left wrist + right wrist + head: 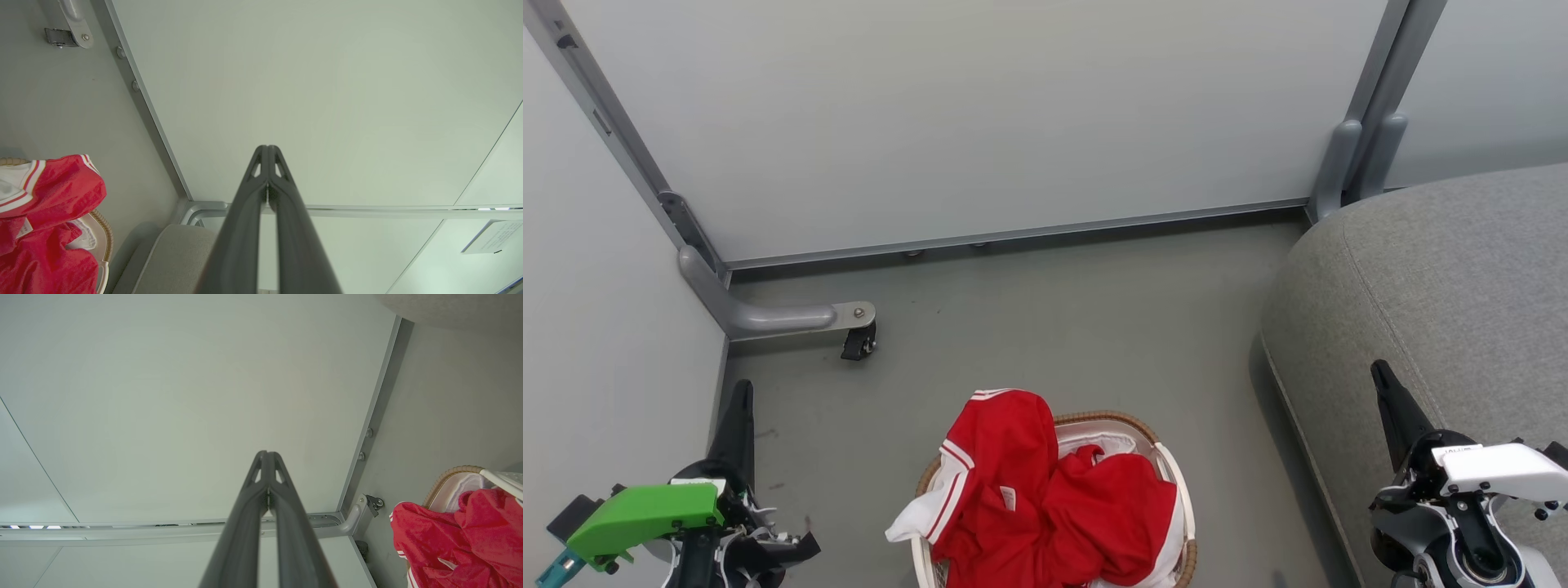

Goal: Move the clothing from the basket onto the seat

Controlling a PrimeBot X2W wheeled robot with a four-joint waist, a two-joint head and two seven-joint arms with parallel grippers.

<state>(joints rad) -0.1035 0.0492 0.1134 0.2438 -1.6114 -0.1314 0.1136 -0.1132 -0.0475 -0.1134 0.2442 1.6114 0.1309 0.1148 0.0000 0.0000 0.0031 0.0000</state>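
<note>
Red clothing [1054, 498] with white stripe trim is heaped in the basket [1111, 420], whose brown woven rim shows on the floor at the bottom centre of the head view; one red piece droops over its left rim. The grey seat [1445, 278] fills the right side. My left gripper [742, 388] is shut and empty, low at the left, well apart from the basket. Over the seat's front edge, my right gripper [1379, 369] is shut and empty. The wrist views show the clothing [45, 220] [453, 543] off to one side of each closed gripper [267, 148] [266, 453].
Pale partition panels [980, 114] close off the far side and the left. A grey partition foot with a black caster [858, 341] juts onto the grey floor [1078, 327] at the left. Another partition post [1364, 163] stands beside the seat's far corner.
</note>
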